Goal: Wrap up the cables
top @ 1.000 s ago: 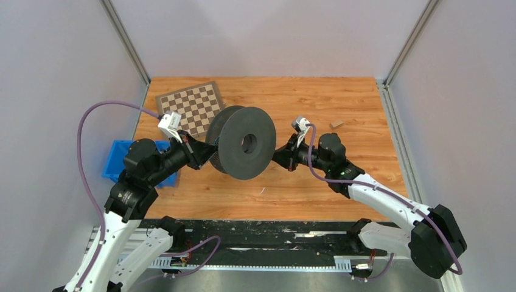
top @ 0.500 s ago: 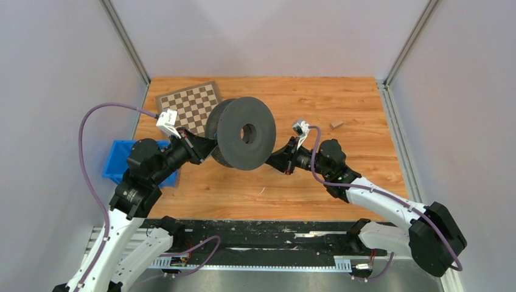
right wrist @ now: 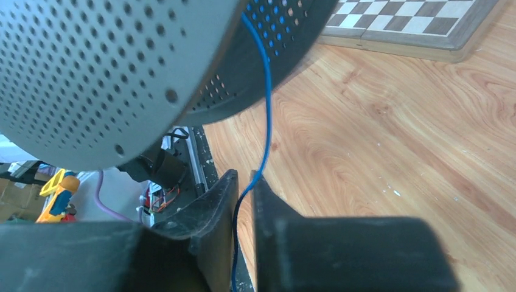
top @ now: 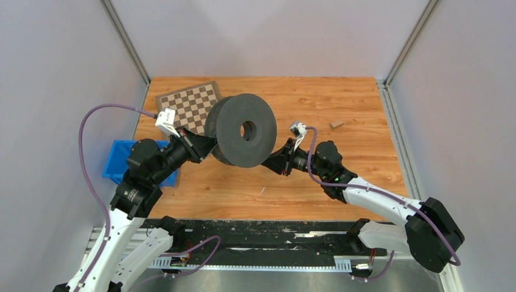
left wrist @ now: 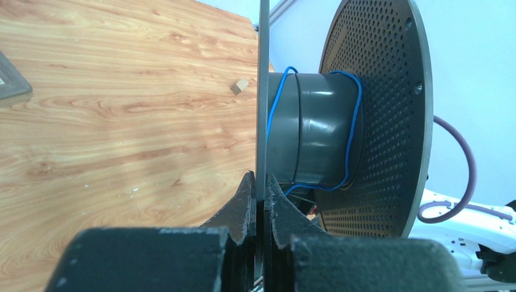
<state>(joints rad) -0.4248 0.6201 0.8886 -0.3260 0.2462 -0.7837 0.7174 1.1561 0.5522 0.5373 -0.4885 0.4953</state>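
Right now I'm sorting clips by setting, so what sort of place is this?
Probably a robot lab test cell: plain grey panel walls on aluminium posts box in a wood-grain table, and a checkerboard lies at its far left corner.

A wood-grain table [top: 341,103] fills the middle, evenly lit, with soft shadows. Pale grey walls [top: 268,36] close it in at 9, 12 and 3 o'clock, and two metal posts [top: 125,39] stand at 11 and 1. A chessboard [top: 191,103] lies at 11 o'clock, a blue bin [top: 118,159] at 9, and a small block [top: 336,124], perhaps wood, at 2. A black rail [top: 274,246] runs along 6 o'clock.
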